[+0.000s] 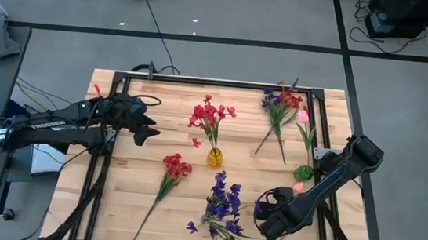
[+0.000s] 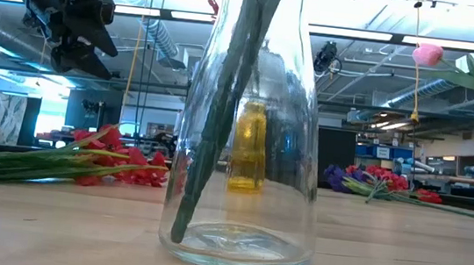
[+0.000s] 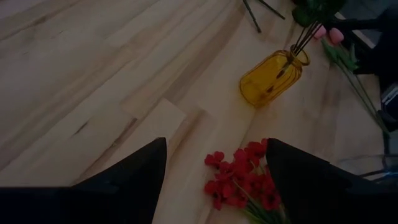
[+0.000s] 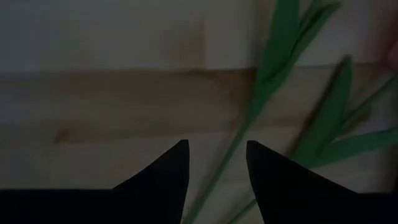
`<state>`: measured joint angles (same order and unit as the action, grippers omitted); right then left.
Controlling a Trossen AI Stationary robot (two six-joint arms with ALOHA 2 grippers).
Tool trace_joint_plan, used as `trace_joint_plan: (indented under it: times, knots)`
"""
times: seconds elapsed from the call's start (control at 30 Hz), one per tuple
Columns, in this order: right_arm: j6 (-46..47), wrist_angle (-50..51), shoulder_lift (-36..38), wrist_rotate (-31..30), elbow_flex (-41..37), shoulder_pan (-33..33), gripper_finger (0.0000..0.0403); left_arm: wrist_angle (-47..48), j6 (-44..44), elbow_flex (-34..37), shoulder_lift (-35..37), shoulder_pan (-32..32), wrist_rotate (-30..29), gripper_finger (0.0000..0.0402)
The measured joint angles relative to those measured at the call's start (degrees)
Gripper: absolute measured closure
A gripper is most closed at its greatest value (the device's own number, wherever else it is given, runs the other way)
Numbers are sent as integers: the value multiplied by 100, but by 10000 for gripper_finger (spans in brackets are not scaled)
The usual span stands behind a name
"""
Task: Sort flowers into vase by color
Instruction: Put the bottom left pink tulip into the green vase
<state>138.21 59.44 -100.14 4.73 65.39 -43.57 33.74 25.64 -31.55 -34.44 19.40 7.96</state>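
Right gripper (image 4: 217,163), fingers narrowly parted above the thin green stem (image 4: 239,138) of a pink tulip-like artificial flower (image 2: 428,55) lying on the table, likely light, springy, best pinched mid-stem; left gripper (image 3: 214,180) hovers wide, empty.

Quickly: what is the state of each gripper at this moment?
Left gripper: open, holding nothing, above the loose red flowers.
Right gripper: part open, above a pink tulip's green stem.

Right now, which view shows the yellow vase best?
The left wrist view: the yellow vase shows whole, with stems in its neck. The high view shows it small from above; the low view only through a clear vase; the right wrist view not at all.
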Motion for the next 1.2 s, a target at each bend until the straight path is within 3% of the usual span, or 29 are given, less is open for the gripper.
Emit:
trace_joint_plan:
  times: [0.3,0.8,0.97,1.2]
  knots:
    - [114,-132,2,434,-447,20,233,-9,209,0,0,0,182,122]
    - [47,-1039,17,370,-986,176,238,-63,358,0,-1,0,180,122]
    - [-27,-1117,17,299,-991,262,274,-121,359,0,-1,0,179,122]
    - [-148,-1213,13,178,-988,280,370,-119,359,0,-2,0,178,122]
